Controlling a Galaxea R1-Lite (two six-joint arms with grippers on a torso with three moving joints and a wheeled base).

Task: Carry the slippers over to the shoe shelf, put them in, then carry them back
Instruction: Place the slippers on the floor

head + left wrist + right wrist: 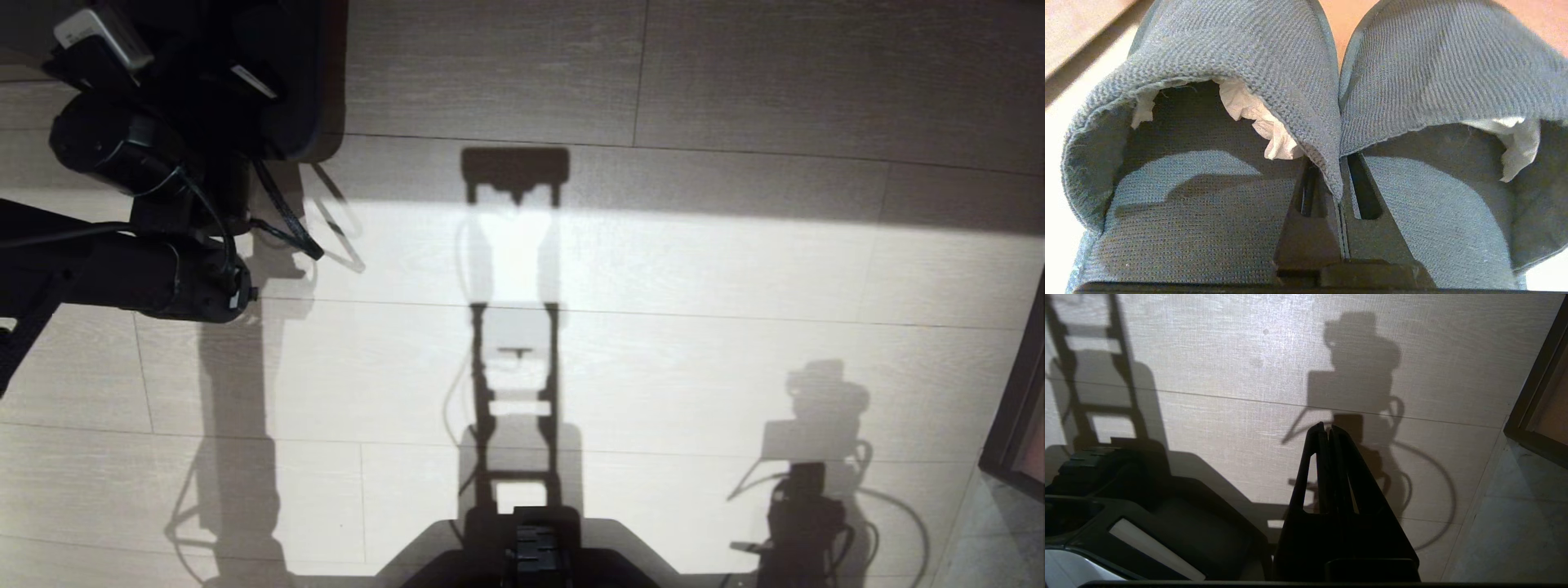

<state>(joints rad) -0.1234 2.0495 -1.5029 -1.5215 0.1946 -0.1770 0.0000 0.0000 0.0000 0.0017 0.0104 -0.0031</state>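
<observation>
Left gripper point(1340, 196) fingers clamp both slippers point(1274, 61) by their adjoining inner upper edges. Soft, light fabric; likely sags. Right gripper point(1327, 430) fingers closed, empty.

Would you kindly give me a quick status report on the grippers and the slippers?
Left gripper shut on both slippers, pinching their inner edges together. Right gripper shut, empty, parked over the floor. No shoe shelf in sight.
</observation>
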